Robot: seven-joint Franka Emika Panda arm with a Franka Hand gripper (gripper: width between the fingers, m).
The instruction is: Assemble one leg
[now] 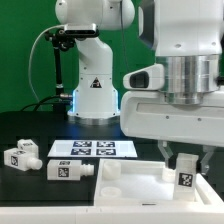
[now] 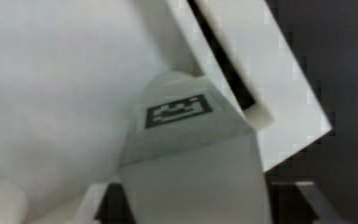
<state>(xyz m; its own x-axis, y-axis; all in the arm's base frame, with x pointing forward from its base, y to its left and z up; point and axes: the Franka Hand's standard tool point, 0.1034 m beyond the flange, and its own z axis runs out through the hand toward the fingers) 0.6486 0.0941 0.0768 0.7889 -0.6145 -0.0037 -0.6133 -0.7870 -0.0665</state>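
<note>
My gripper [image 1: 184,160] is shut on a leg [image 1: 185,177], a small white block with a black-and-white tag. It holds the leg upright over the right part of the large white square panel [image 1: 128,186], close to its surface. In the wrist view the leg [image 2: 185,140] runs between my gripper's [image 2: 194,208] dark fingers [image 2: 300,203], with the tag facing the camera. The panel [image 2: 69,90] and its raised rim [image 2: 247,70] lie beneath. I cannot tell whether the leg touches the panel.
Three more legs [image 1: 19,156] [image 1: 68,169] lie on the black table at the exterior view's left. The marker board [image 1: 92,149] lies behind the panel. The robot base [image 1: 93,90] stands at the back.
</note>
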